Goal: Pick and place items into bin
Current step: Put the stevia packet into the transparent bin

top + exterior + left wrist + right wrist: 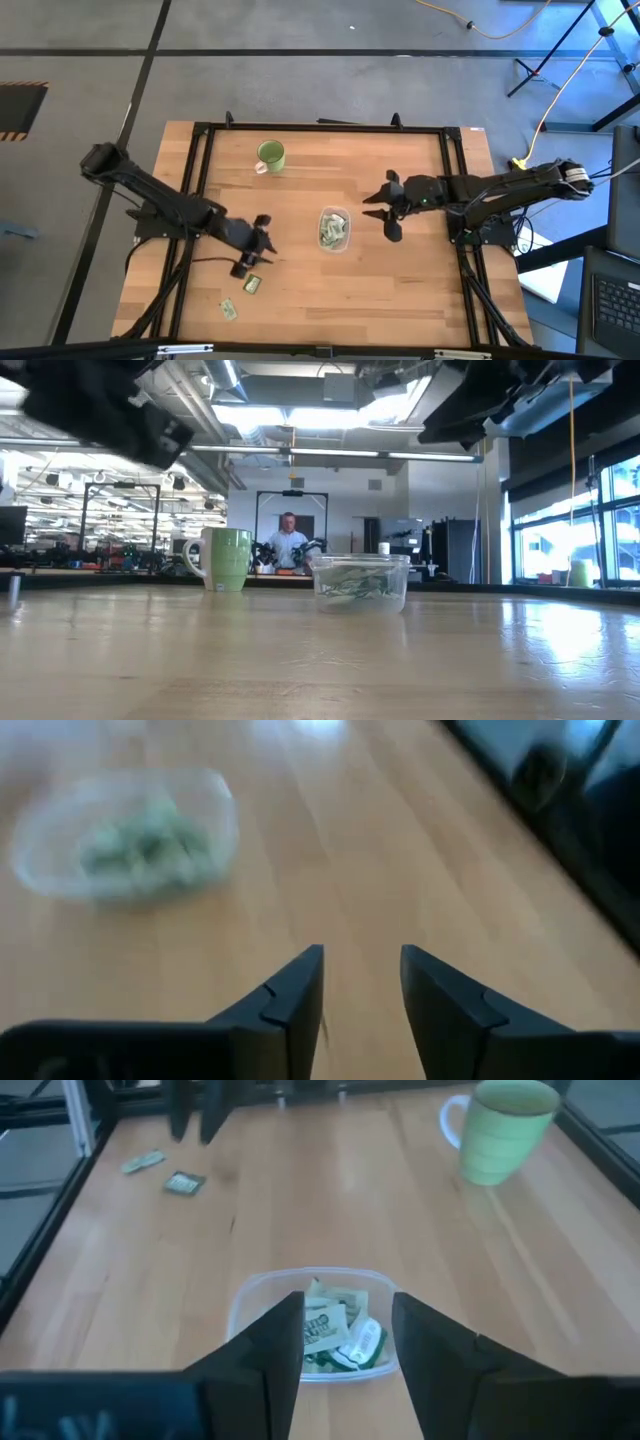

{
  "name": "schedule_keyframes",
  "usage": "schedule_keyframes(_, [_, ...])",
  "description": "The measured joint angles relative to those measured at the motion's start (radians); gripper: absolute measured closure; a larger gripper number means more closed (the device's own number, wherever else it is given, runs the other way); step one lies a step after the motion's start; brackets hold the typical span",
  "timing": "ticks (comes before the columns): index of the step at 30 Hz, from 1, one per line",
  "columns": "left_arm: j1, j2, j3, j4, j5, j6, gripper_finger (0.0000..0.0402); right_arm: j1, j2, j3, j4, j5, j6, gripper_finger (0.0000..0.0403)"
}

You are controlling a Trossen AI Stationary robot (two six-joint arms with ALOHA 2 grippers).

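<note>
wooden table (400, 290), bin (334, 228) central, mostly filled. right gripper (380, 216) beside bin, apart, empty; left gripper (262, 247) apart, empty, near two packets (241, 296) still out. next: fetching those.

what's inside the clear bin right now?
The bin holds a heap of green and whitish packets, overlapping. How many cannot be told: the lower ones are covered by those on top. Two more packets lie outside on the table.
</note>
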Motion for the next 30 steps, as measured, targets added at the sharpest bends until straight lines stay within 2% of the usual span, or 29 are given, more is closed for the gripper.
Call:
schedule_keyframes(6, [-0.137, 0.177, 0.133, -0.254, -0.037, -0.164, 0.0285, -0.017, 0.005, -0.006, -0.005, 0.000, 0.006, 0.0247])
schedule_keyframes(11, [-0.204, 0.308, 0.232, -0.431, -0.035, -0.283, 0.0282, -0.021, 0.005, -0.006, -0.006, -0.002, 0.003, 0.0247])
schedule_keyframes(21, [-0.227, 0.494, 0.283, -0.452, 0.071, -0.300, 0.0278, -0.021, 0.005, -0.006, -0.027, -0.002, 0.005, 0.0247])
schedule_keyframes(30, [-0.227, 0.531, 0.287, -0.452, 0.075, -0.298, 0.0306, -0.021, 0.005, -0.006, -0.041, -0.002, 0.004, 0.0247])
